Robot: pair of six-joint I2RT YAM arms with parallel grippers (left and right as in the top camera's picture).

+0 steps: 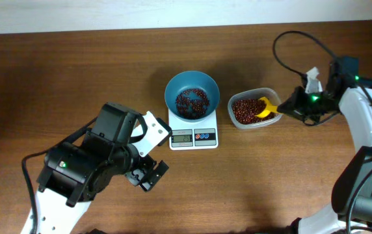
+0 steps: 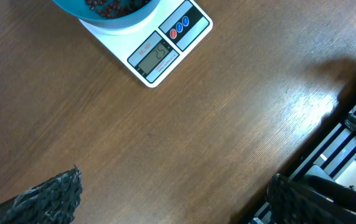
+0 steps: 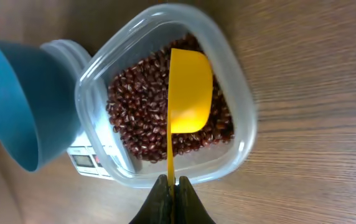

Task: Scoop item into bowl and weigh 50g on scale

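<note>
Step in hand: scooping another load. The right pincer (image 3: 170, 186) is clamped tight on the thin handle of the yellow plastic scoop (image 3: 189, 93). The cup is held out over the clear rectangular plastic container (image 3: 248, 124) of small dark red-brown beans (image 3: 134, 112). The cup looks empty; can't tell if it touches the heap.

The round teal-blue bowl (image 1: 173, 88) sits on the small white square digital scale (image 1: 193, 136) and holds a thin layer of beans. The display reads about 25 g, so it is about halfway to 50 g. My guess: more loads needed.

Next move, as I judge it: dip the cup into the heap, level it, lift over the container wall, carry left to the bowl, tip. The last loads call for small amounts, since overshoot is easy.

Edges: the container stands just beside the scale, on its right. The bowl is raised on the scale, so its rim looks higher than the container rim. The scoop likely has to rise before crossing, or it knocks the bowl and upsets the reading.

Room: the brown wooden counter (image 1: 75, 71) is open right of and in front of the container. The left pincer (image 1: 148, 173) hangs with jaws apart, holding nothing, front-left of the scale and off the scoop's path. A black cable (image 1: 275, 45) loops behind the right arm, away from the route.
</note>
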